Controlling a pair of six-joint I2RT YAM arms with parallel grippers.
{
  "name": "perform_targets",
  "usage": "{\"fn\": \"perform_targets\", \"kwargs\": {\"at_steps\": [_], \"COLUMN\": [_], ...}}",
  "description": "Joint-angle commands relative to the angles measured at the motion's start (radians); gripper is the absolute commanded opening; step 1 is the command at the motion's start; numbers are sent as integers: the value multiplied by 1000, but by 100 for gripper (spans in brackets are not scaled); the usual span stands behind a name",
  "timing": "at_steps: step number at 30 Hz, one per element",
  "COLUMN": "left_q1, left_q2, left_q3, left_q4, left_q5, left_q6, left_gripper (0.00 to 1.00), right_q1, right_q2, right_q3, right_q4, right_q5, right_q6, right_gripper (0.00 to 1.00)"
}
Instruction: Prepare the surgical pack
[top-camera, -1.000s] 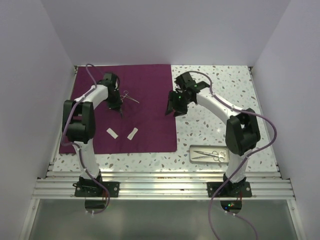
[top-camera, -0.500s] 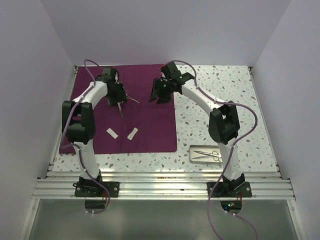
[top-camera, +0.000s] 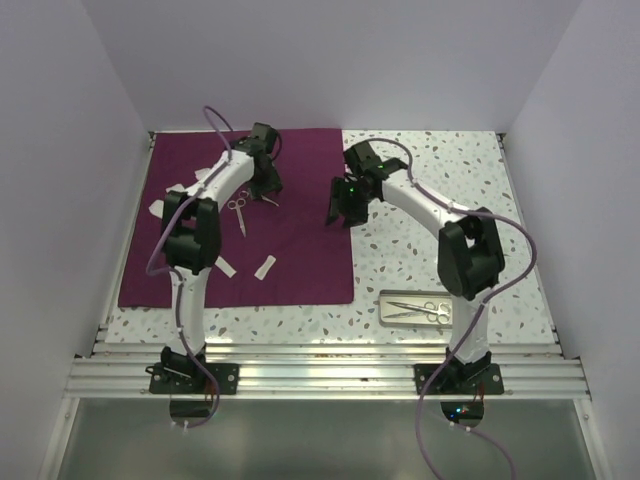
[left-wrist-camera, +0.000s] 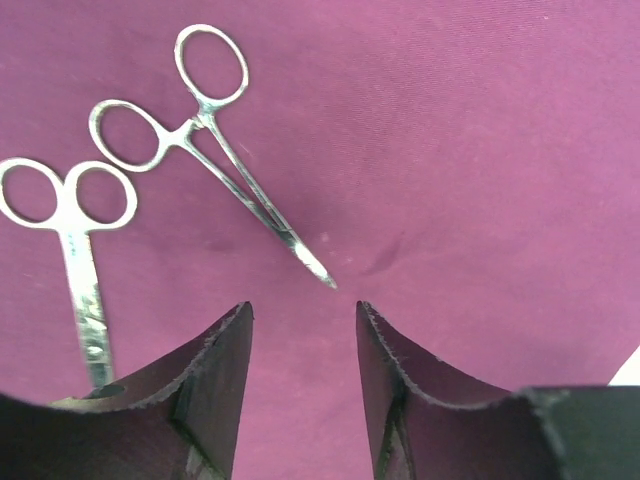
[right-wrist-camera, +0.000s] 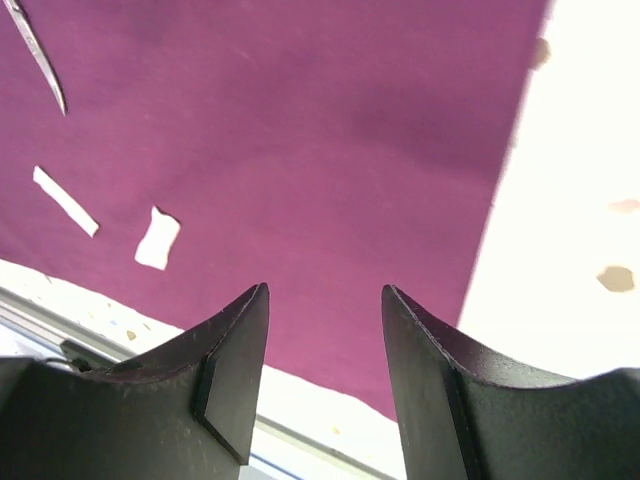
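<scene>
Lying flat across the left half of the speckled table (top-camera: 430, 250), the plum-purple cloth (top-camera: 300, 250) of the surgical pack is laid out with its contents, both arms reaching over it. The left gripper (left-wrist-camera: 302, 308) hangs low above the cloth with jaws apart and nothing between them. The right gripper (right-wrist-camera: 325, 290), equally parted and empty, hovers at the cloth's right border. The work in hand looks to be picking instruments up from the cloth. To do it well, the left arm should rise straight up, since the forceps (left-wrist-camera: 240, 185) point their tip just ahead of its fingers and a sideways drift would knock them askew. Whichever arm goes to the steel tray (top-camera: 420, 294), near the table's front right and well apart from the cloth, should pinch across the shanks, not the rings. The count: one cloth, one tray holding scissor-like instruments too small to number, two instruments on the cloth, the forceps and scissors (left-wrist-camera: 80, 270) side by side, and several gauze pads (right-wrist-camera: 65, 200) clearly seen
</scene>
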Motion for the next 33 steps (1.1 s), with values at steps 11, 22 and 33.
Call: {"fn": "perform_targets", "kwargs": {"at_steps": [11, 22, 33], "left_q1": [-22, -22, -22], "left_q2": [88, 157, 214], "left_q3": [76, 107, 161], "left_q4": [-26, -24, -93], "left_q5": [-146, -164, -175], "left_q6": [-165, -180, -146], "left_gripper": [45, 44, 24], "right_q1": [-145, -150, -150], "right_q2": [-279, -287, -276], "right_q3": [-253, -264, -236], "right_q4": [48, 26, 22], "right_q5": [-16, -19, -29], "right_q6": [-70, -99, -94], "right_gripper": [53, 52, 52]}}
